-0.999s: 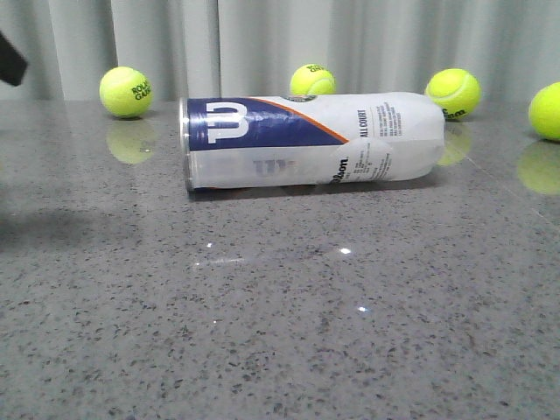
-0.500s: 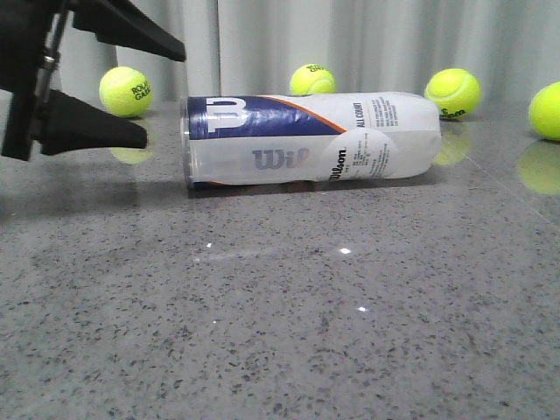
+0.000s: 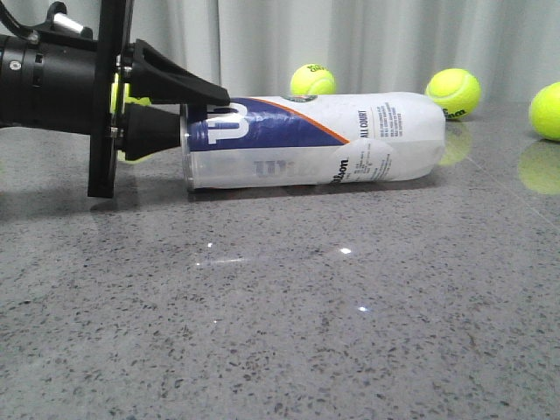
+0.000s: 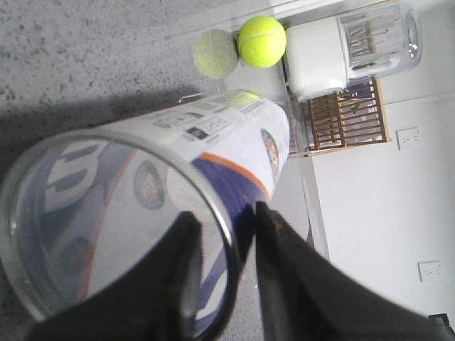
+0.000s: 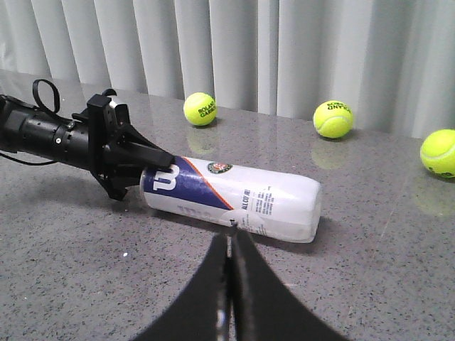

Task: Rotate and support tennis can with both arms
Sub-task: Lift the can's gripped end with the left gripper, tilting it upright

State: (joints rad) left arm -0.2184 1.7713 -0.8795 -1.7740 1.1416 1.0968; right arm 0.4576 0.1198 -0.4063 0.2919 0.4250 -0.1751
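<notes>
The tennis can (image 3: 315,140) lies on its side on the grey speckled table, metal rim to the left, navy "W" band facing the camera. My left gripper (image 3: 203,109) is at that rim end, closing. In the left wrist view (image 4: 226,212) one finger (image 4: 178,263) is across the can's mouth and the other runs outside the wall, with the rim (image 4: 229,249) between them and a gap still showing. The can (image 5: 234,195) and the left gripper (image 5: 153,170) also show in the right wrist view. My right gripper (image 5: 229,238) is shut and empty, well away from the can.
Yellow-green tennis balls sit behind the can (image 3: 312,79) and at the right (image 3: 452,92) (image 3: 547,111); another is partly hidden behind the left gripper (image 3: 122,96). A pleated curtain closes the back of the table.
The left gripper has come in from the left and reached the can's rim end, its fingers now straddling the rim. The can has rolled slightly, the "W" turning downward again.
</notes>
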